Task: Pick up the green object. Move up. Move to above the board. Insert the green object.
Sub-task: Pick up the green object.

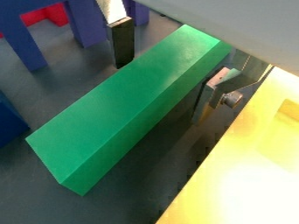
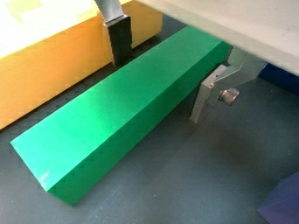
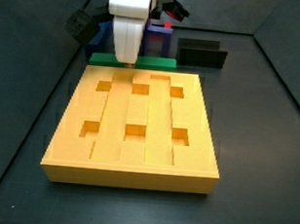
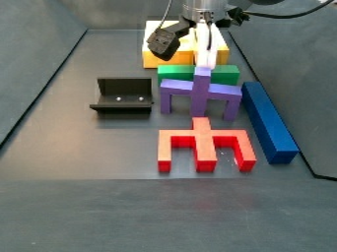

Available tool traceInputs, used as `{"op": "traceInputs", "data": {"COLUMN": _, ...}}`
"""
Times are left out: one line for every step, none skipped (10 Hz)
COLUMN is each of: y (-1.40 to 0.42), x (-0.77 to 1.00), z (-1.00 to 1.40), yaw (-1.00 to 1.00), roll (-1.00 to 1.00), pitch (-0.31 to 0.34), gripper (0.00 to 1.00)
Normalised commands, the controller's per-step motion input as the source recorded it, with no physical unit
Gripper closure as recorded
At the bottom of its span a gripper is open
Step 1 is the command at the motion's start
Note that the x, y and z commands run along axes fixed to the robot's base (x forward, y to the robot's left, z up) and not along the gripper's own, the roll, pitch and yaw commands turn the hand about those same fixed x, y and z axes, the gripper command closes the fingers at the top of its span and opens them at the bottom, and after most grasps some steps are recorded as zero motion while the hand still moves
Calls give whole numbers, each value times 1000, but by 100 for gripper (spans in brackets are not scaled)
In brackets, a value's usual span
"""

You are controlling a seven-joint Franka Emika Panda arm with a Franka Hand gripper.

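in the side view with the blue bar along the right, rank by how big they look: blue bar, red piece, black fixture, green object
1. blue bar, longest
2. red piece
3. fixture
4. green object; only a strip shows behind the purple piece, so this rank is unsure

The gripper is down at the green object, jaws around it.

I find nothing to read anywhere: no letters, numbers, brands or signs. My pincer [image 2: 158, 70] sits at the green object [image 2: 117, 109], whose faces are plain in both wrist views, and the board [image 3: 134, 123] carries only holes and grooves. The fixture [image 4: 122, 96] is unmarked too, as far as its small size lets me tell.
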Motion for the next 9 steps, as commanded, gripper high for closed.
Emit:
{"op": "traceInputs", "data": {"y": 0, "x": -46, "z": 0, "yaw": 69, "roll": 0, "pitch": -9, "gripper": 0}}
{"op": "traceInputs", "data": {"y": 0, "x": 0, "z": 0, "yaw": 91, "roll": 26, "pitch": 0, "gripper": 0}}
{"op": "traceInputs", "data": {"y": 0, "x": 0, "z": 0, "yaw": 0, "roll": 0, "pitch": 0, "gripper": 0}}
{"op": "traceInputs", "data": {"y": 0, "x": 0, "z": 0, "yaw": 0, "roll": 0, "pitch": 0, "gripper": 100}}
{"op": "traceInputs", "data": {"y": 0, "x": 0, "z": 0, "yaw": 0, "roll": 0, "pitch": 0, "gripper": 100}}
{"op": "traceInputs", "data": {"y": 0, "x": 0, "z": 0, "yaw": 0, "roll": 0, "pitch": 0, "gripper": 100}}
{"op": "traceInputs", "data": {"y": 0, "x": 0, "z": 0, "yaw": 0, "roll": 0, "pitch": 0, "gripper": 100}}
{"op": "traceInputs", "data": {"y": 0, "x": 0, "z": 0, "yaw": 0, "roll": 0, "pitch": 0, "gripper": 100}}
{"op": "traceInputs", "data": {"y": 0, "x": 0, "z": 0, "yaw": 0, "roll": 0, "pitch": 0, "gripper": 100}}
